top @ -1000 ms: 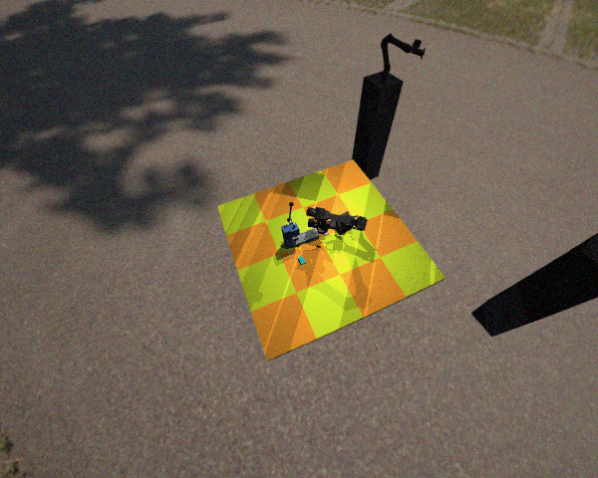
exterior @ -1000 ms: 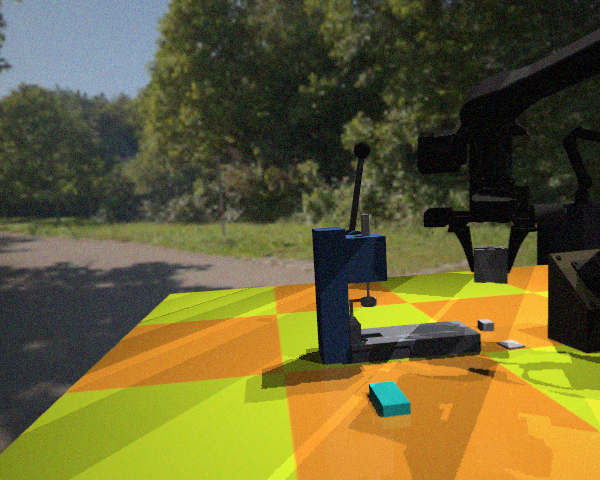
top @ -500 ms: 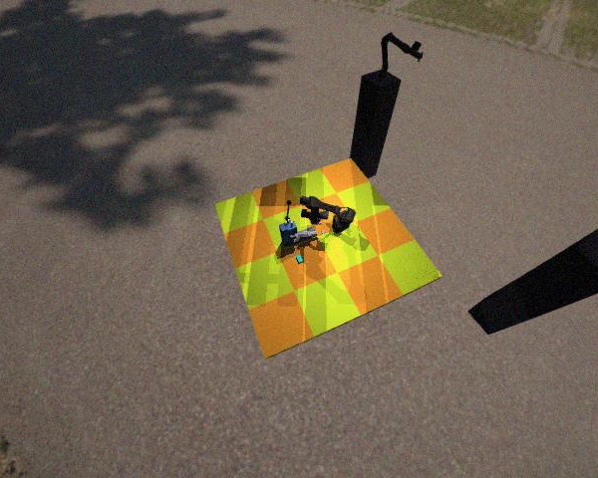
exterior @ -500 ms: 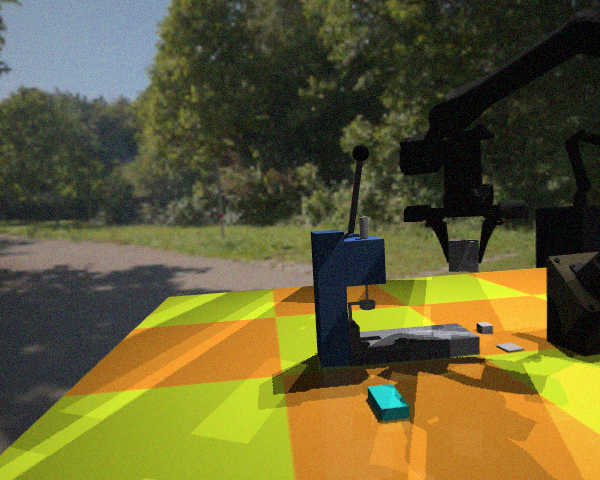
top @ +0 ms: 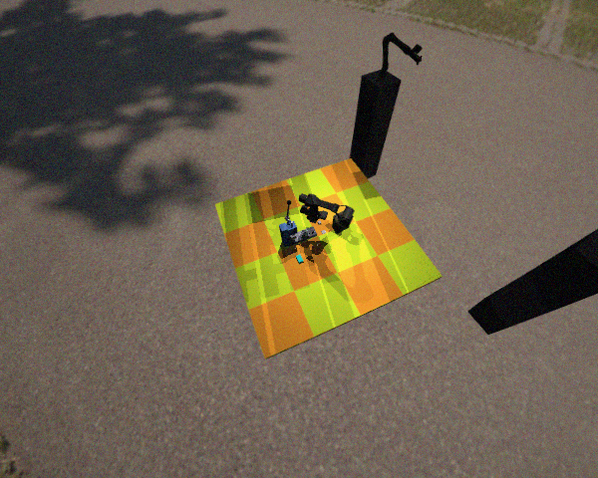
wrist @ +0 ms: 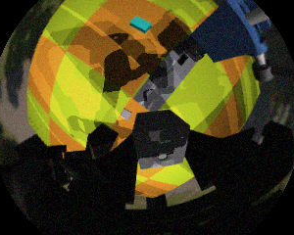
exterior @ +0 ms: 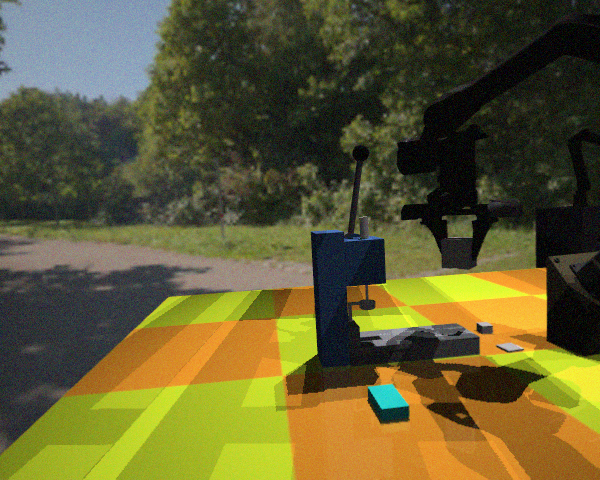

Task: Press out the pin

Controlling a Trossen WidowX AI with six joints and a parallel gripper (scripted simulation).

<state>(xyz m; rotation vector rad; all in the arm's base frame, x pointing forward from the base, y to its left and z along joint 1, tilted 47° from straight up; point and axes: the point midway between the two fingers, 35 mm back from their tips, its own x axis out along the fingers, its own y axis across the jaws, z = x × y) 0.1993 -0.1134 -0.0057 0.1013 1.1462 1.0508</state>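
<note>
Block point(exterior: 456, 252) point(wrist: 161, 139) pinched in claw point(exterior: 458, 242) point(wrist: 155, 131), held aloft, outboard of punch point(exterior: 367, 301). Level carry advised, pin to be centred beneath punch before lowering. Below claw, press bed point(exterior: 419, 343) point(wrist: 172, 78); beyond it, blue frame point(exterior: 330, 299) point(wrist: 227, 36), upright edge to be cleared. Room above bed's outer end.

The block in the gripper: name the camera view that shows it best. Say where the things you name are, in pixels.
The wrist view: the gray block point(exterior: 458, 253) point(wrist: 161, 139) is largest there, its round pin end visible between the gripper's point(exterior: 458, 242) point(wrist: 161, 147) fingers. The exterior view shows it smaller, side-on, raised beyond the press bed point(exterior: 419, 346) point(wrist: 173, 80). The top view doesn't show it distinctly.
</note>
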